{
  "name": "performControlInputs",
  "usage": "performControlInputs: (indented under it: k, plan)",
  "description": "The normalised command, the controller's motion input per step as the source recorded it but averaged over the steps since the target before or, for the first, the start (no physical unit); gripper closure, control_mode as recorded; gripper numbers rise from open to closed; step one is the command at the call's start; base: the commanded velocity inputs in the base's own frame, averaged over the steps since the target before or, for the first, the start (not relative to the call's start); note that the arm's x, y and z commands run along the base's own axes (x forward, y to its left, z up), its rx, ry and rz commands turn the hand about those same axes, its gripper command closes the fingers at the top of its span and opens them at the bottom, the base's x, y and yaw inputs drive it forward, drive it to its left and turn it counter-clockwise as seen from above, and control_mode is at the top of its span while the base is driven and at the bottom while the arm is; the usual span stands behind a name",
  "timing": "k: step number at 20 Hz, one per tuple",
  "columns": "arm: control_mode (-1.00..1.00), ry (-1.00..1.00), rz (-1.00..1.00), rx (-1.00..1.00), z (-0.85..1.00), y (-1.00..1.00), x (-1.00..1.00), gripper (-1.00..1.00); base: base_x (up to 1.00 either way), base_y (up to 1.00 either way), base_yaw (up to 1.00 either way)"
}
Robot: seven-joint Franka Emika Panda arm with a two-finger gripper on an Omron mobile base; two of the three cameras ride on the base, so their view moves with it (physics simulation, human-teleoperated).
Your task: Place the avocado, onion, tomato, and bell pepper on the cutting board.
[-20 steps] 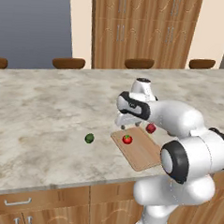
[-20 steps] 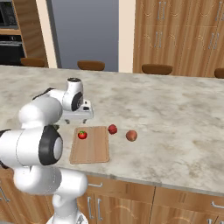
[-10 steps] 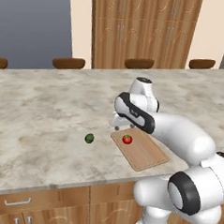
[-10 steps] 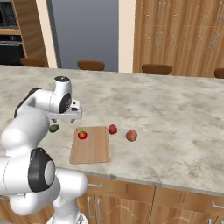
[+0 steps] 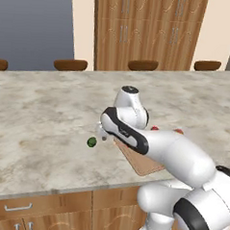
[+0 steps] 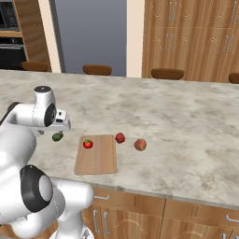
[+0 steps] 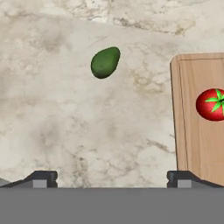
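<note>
Hovering my pincer (image 7: 112,177) spread and empty, I line up on the avocado (image 7: 105,62) ahead — tomato (image 7: 211,104) already boarded beside me.

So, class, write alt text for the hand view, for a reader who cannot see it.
A dark green avocado lies on a marbled stone counter, apart from a wooden cutting board at the right edge that carries a red tomato with a green stalk. The two dark fingertips of the gripper stand wide apart at the bottom, holding nothing.

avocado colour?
Dark green; the avocado shows best in the hand view, lying on the marbled counter.
</note>
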Motion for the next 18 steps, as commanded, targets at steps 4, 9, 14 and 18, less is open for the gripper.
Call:
performControlInputs:
  k: [4, 9, 14, 18]
  plan:
    - [-1.00, 0.00, -0.20, 0.00, 0.01, 0.54, 0.04, -1.00, 0.00, 0.00, 0.00]
    - [-1.00, 0.00, -0.19, -0.01, 0.00, 0.33, 0.13, -1.00, 0.00, 0.00, 0.00]
    - [-1.00, 0.04, -0.15, -0.01, 0.00, 0.02, 0.32, -1.00, 0.00, 0.00, 0.00]
    - [-1.00, 0.05, -0.01, 0.00, 0.00, 0.00, 0.36, -1.00, 0.00, 0.00, 0.00]
